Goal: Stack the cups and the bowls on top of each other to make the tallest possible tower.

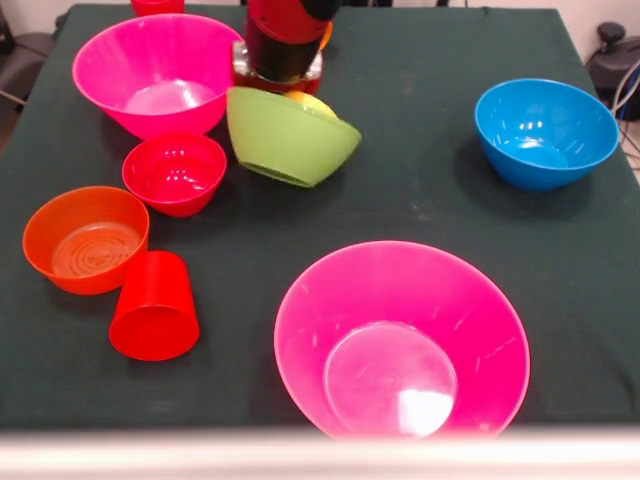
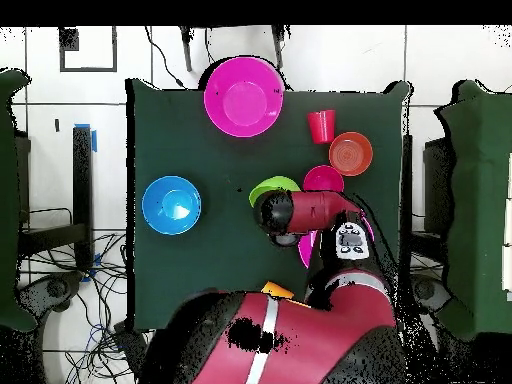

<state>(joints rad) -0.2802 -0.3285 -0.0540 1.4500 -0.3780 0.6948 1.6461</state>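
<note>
My gripper (image 1: 279, 78) comes down right behind a lime-green bowl (image 1: 290, 135), which is tipped on its side. A yellow cup (image 1: 314, 102) peeks over the bowl's rim. Whether the gripper holds either one is hidden. In the overhead view the arm covers the gripper, and the green bowl (image 2: 272, 187) shows beside it. A small red bowl (image 1: 175, 172) sits upright left of the green one. An orange bowl (image 1: 87, 238) and a red cup (image 1: 155, 305) lying on its side are nearer the front left. One pink bowl (image 1: 155, 75) is at the back left, another (image 1: 400, 340) at the front. A blue bowl (image 1: 545, 132) stands alone on the right.
A dark green cloth (image 1: 420, 200) covers the table. An orange cup (image 2: 277, 292) lies at the table edge by the robot's base. A red thing (image 1: 157, 5) shows at the top edge behind the back pink bowl.
</note>
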